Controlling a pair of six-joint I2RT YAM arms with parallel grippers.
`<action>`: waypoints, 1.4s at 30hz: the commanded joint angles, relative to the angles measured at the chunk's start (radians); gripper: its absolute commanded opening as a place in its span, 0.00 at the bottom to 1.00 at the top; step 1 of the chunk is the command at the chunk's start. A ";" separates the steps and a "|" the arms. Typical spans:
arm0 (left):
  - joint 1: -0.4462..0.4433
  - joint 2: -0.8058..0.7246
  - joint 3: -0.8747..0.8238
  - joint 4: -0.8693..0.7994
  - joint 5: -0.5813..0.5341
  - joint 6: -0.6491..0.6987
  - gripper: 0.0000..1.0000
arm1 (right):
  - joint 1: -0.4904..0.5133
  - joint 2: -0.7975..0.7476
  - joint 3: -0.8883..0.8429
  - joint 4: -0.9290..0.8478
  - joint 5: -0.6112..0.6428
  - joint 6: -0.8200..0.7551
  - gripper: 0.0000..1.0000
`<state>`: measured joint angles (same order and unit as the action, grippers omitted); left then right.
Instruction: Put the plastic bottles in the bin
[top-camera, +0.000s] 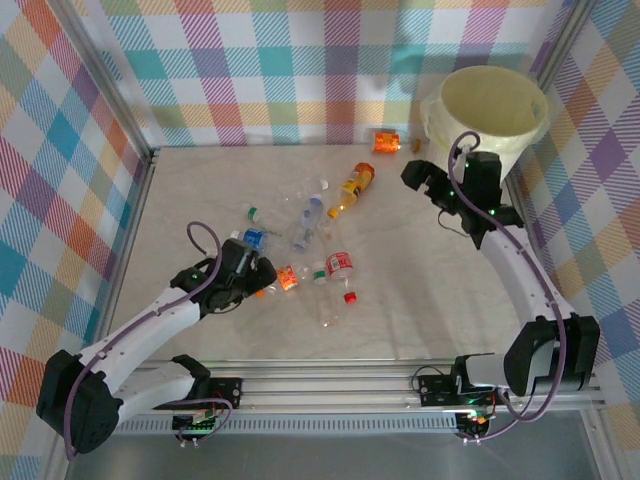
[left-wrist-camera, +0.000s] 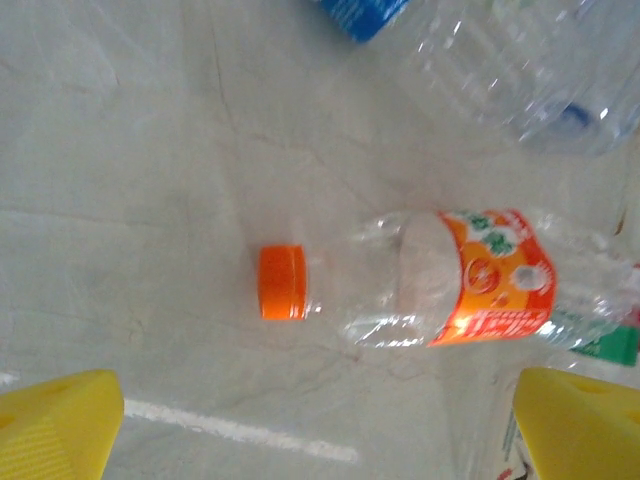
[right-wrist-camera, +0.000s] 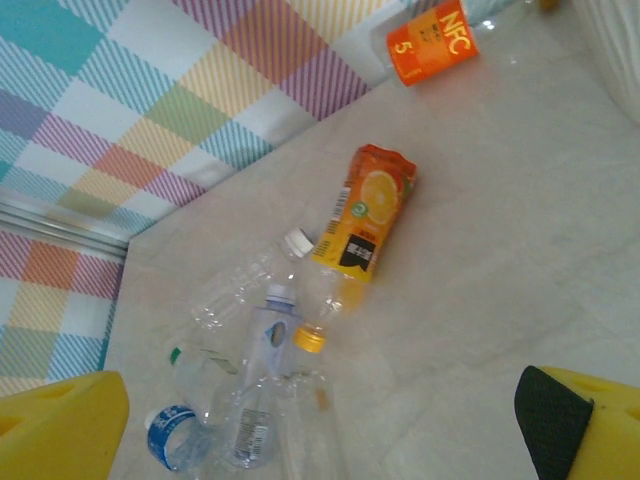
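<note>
The left gripper (left-wrist-camera: 320, 432) is hanging with its yellow fingers (left-wrist-camera: 55, 425) spread wide and gripping nothing. It is just above a clear bottle (left-wrist-camera: 440, 285) with an orange cap (left-wrist-camera: 283, 283), which is lying flat on the table (left-wrist-camera: 150, 200). The right gripper (right-wrist-camera: 320, 430) is hovering with its jaws wide apart and empty, beside the bin (top-camera: 520, 150) standing in the far right corner. The other bottles (top-camera: 308, 218) are lying scattered mid-table. An NFC bottle (top-camera: 386, 141) is lying by the back wall, near the bin.
</note>
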<state>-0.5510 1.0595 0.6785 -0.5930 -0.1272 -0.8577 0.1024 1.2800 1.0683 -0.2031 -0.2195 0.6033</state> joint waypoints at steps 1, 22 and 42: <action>0.000 0.035 -0.030 0.027 0.085 0.025 1.00 | -0.001 -0.063 -0.035 0.099 0.057 -0.005 1.00; -0.081 0.383 0.230 -0.067 -0.063 0.638 1.00 | -0.001 -0.110 -0.128 0.165 0.220 -0.102 1.00; -0.087 0.606 0.311 -0.031 -0.017 0.859 0.74 | -0.002 -0.096 -0.137 0.222 0.200 -0.102 1.00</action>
<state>-0.6266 1.6447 0.9695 -0.6170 -0.1402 -0.0284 0.1017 1.1873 0.9428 -0.0387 -0.0029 0.5079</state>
